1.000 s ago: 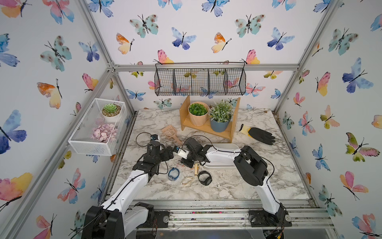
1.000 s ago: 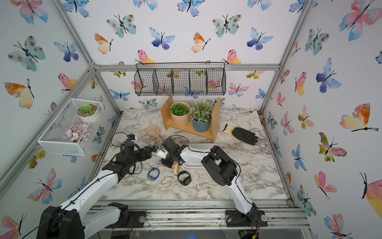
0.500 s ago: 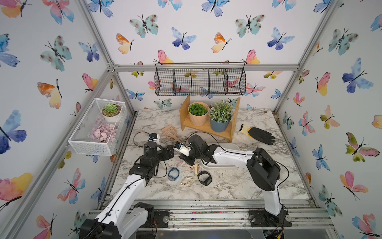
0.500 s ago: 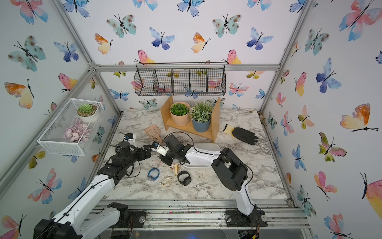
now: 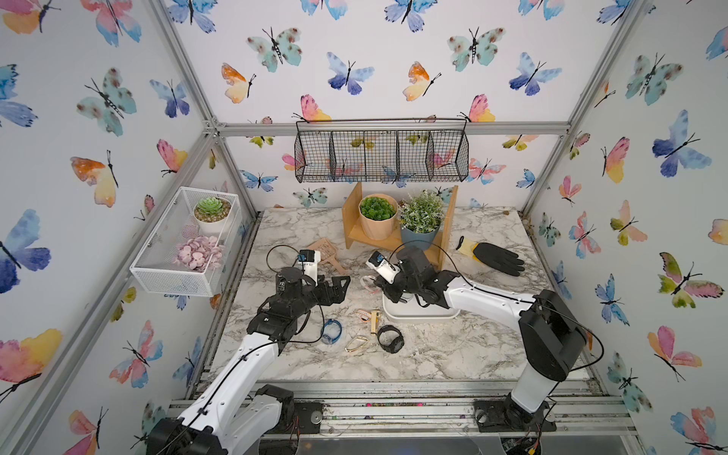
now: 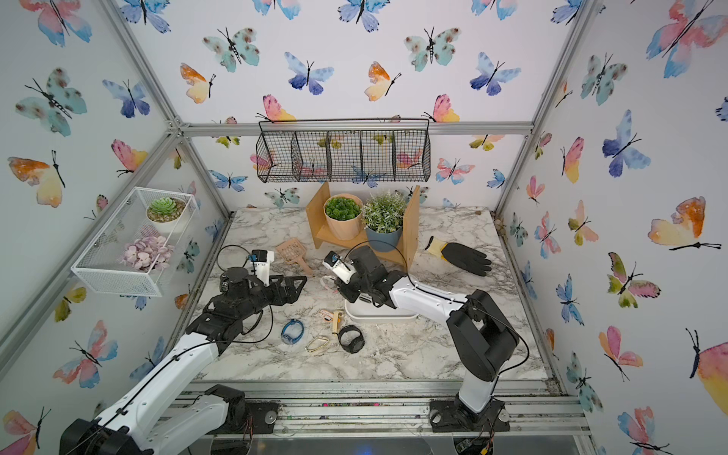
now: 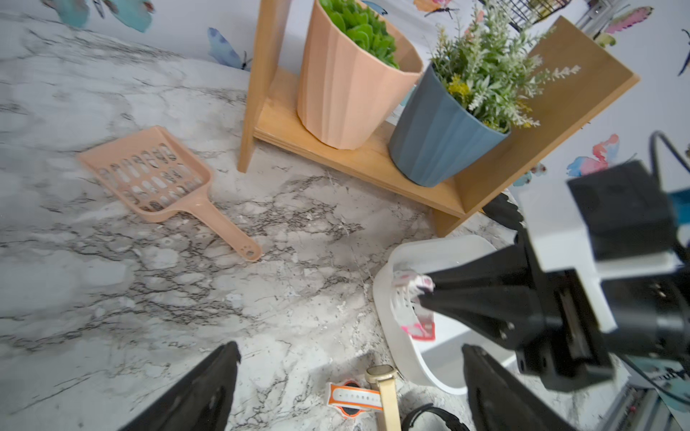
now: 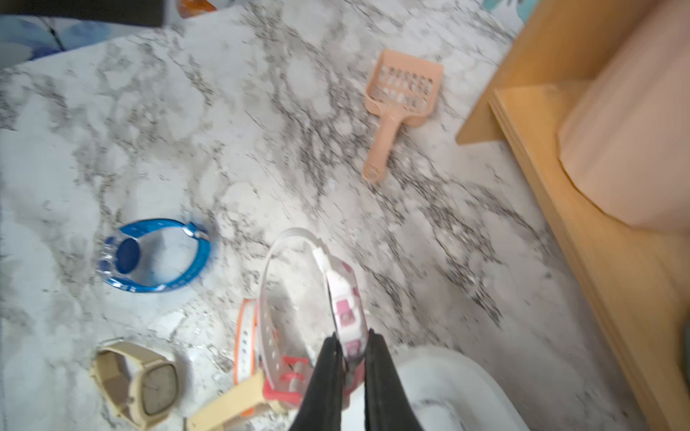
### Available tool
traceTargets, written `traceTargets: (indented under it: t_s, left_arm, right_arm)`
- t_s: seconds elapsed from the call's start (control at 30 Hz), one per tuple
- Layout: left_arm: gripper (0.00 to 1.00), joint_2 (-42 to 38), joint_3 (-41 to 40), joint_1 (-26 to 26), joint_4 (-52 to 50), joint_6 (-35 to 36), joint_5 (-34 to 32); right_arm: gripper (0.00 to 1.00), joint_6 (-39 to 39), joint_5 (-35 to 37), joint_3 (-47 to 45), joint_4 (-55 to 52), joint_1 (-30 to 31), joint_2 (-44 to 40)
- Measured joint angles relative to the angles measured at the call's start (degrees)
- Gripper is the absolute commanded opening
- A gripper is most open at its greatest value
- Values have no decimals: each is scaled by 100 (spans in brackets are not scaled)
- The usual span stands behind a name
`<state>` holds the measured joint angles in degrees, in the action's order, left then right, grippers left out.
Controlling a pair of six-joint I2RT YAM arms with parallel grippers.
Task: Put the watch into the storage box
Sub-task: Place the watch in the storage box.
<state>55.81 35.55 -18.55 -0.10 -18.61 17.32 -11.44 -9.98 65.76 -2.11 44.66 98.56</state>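
Right tool [image 8: 351,345] clamped narrow on pink-white plastic watch [image 8: 345,298], clear perforated strap dangling. Watch airborne at end rim of shallow white plastic storage box [image 7: 429,244], not inside. Left tool [image 5: 340,289] wide, empty. Pick judged done; remaining: centre over box, release.

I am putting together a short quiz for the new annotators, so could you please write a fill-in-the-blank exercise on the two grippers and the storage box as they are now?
1. The right gripper is shut on the ____-and-white watch.
2. The left gripper stands ____, holding nothing.
3. The storage box on the table is plain ____ in colour.
Missing words: pink; open; white.
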Motion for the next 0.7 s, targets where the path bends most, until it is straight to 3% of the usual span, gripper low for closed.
traceTargets:
  t_s: [0.27,0.7]
  left_arm:
    - [97,791,254,-1143,286,50,-79]
    - [97,1692,485,-1722,758,37,-282]
  right_arm:
    - [3,363,363,-756,-273,-761,-750]
    - [3,911,973,-1309,-634,-1172,-811]
